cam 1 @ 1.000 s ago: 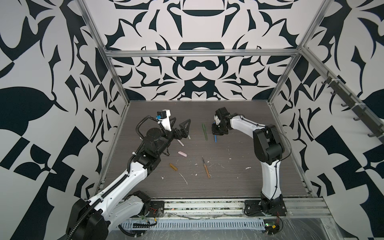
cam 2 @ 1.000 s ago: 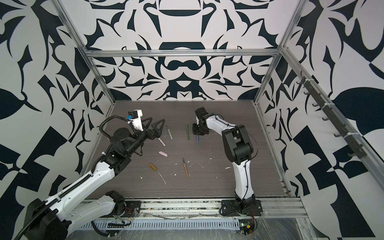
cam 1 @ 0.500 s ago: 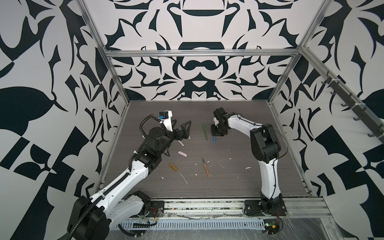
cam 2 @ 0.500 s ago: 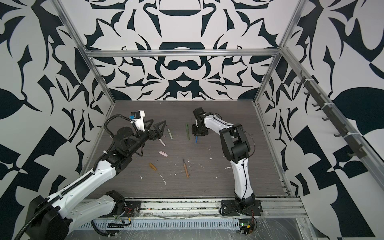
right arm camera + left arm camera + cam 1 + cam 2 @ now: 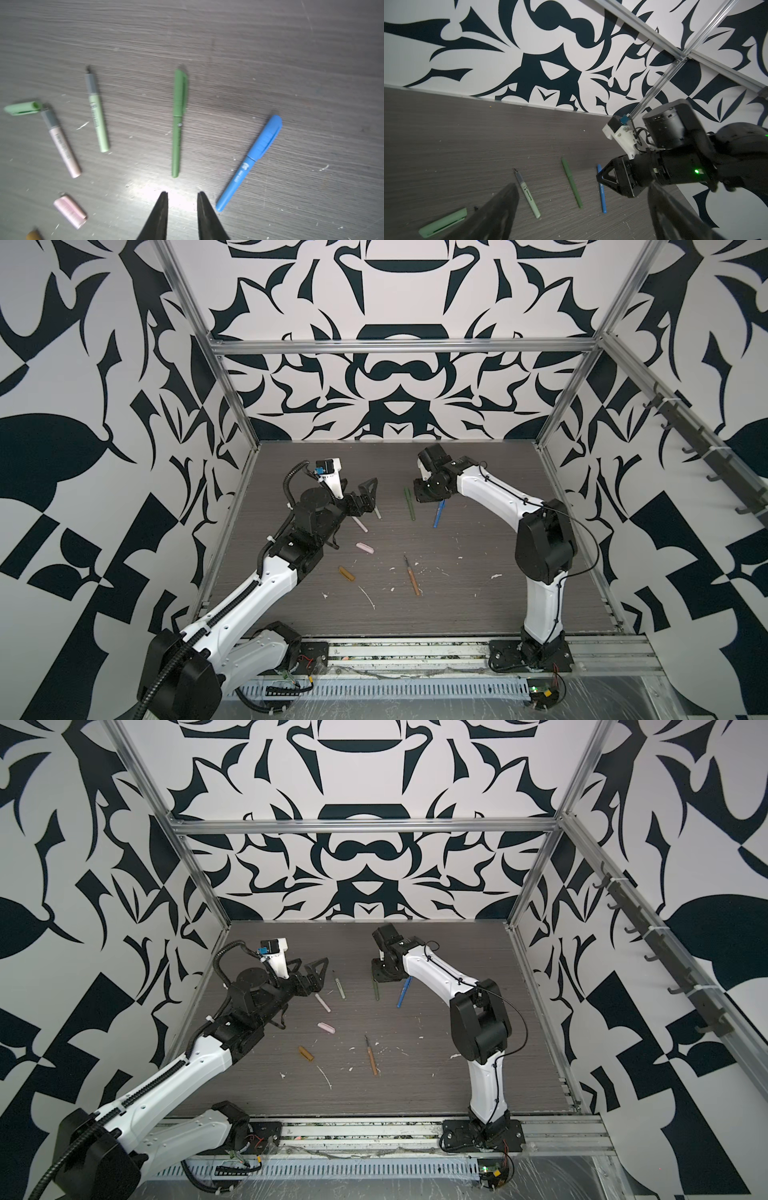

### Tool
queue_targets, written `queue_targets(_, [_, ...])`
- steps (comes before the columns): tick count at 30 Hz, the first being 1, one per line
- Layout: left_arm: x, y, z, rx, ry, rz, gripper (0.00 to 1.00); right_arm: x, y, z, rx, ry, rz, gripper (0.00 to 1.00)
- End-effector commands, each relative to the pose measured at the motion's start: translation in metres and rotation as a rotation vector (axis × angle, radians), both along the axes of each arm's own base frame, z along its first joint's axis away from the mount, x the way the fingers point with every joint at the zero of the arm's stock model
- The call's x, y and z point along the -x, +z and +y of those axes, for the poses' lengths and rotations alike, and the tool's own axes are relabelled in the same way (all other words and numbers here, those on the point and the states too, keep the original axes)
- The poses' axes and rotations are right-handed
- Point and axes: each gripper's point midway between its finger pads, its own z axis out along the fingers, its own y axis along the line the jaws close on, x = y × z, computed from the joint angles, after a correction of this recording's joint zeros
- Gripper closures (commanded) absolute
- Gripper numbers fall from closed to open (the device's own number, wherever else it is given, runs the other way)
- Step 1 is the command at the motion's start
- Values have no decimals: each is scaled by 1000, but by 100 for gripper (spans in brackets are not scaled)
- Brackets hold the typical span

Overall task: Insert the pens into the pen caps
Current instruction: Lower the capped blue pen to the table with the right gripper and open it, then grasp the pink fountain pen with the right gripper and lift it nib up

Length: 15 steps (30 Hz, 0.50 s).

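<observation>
With left pincer (image 5: 581,184) and right pincer (image 5: 182,193) open and empty, the thin pale green pen (image 5: 96,116) should be gripped in its middle.

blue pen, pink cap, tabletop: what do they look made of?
Blue pen: likely moulded plastic, matte; even colour, ribbed clip, white print on the barrel.
Pink cap: probably plastic too, pale satin look; too blurred to be sure.
Tabletop: looks like grey wood-grain laminate, semi-gloss; regular streaks, a bright glare patch, white scuffs. Veneer can't be ruled out.
</observation>
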Motion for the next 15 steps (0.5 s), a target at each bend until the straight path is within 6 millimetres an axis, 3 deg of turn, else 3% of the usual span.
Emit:
queue_targets(1, [-10,1,13,12,72,47,3,5,22,14,0,55,-46,74])
queue_targets(9, [-23,-13,45,46,193,116,8,24,14,76,-26,198,-58,74])
queue_targets(15, [-26,-12,68,75,267,133,7,69,1,114,-16,344,-38,74])
